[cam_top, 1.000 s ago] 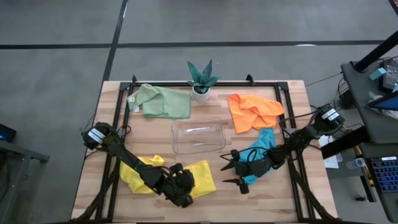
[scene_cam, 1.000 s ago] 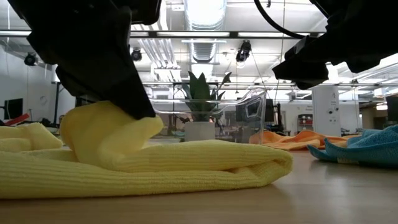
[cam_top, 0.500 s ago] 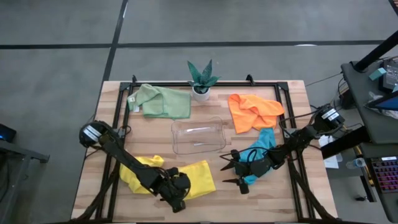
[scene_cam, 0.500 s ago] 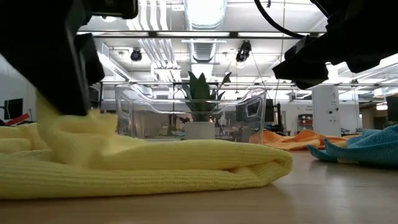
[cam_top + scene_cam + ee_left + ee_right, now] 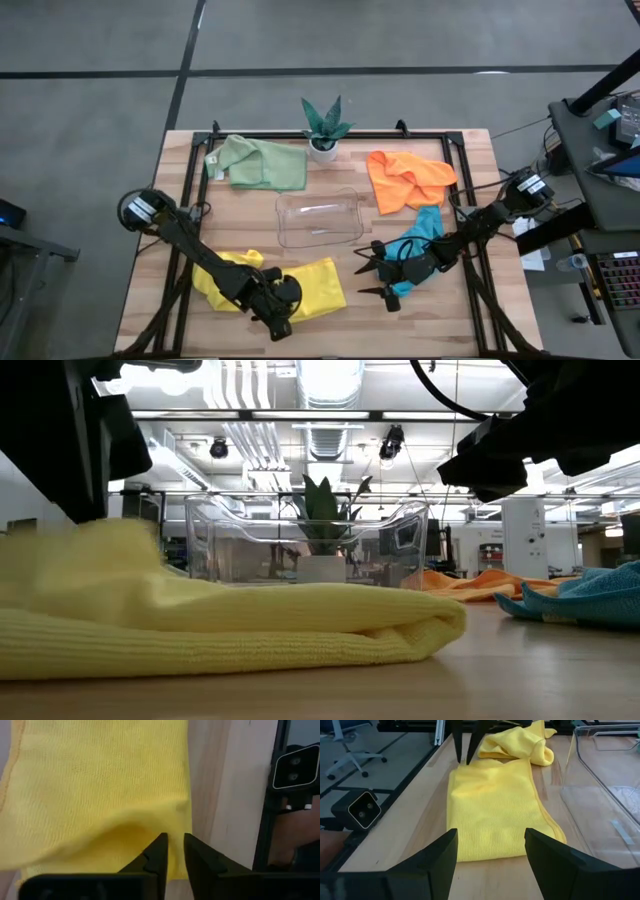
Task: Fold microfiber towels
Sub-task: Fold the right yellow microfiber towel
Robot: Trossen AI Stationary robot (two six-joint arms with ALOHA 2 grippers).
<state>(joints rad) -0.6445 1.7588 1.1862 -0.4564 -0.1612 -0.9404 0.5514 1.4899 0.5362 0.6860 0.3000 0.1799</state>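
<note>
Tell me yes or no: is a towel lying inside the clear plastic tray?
No. In the high view the clear plastic tray holds no cloth; the nearest, the green towel, lies outside it on the table.

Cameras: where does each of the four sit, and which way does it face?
High view: overhead, straight down on the table; both arms, left hand, right hand.
Low view: table height, level across the folded yellow towel to the clear tray; dark arm parts hang from above.
Left wrist view: close over the yellow towel's edge; own fingers nearly together.
Right wrist view: along the table; own open fingers.
Shared: both wrist views show the folded yellow towel.
</note>
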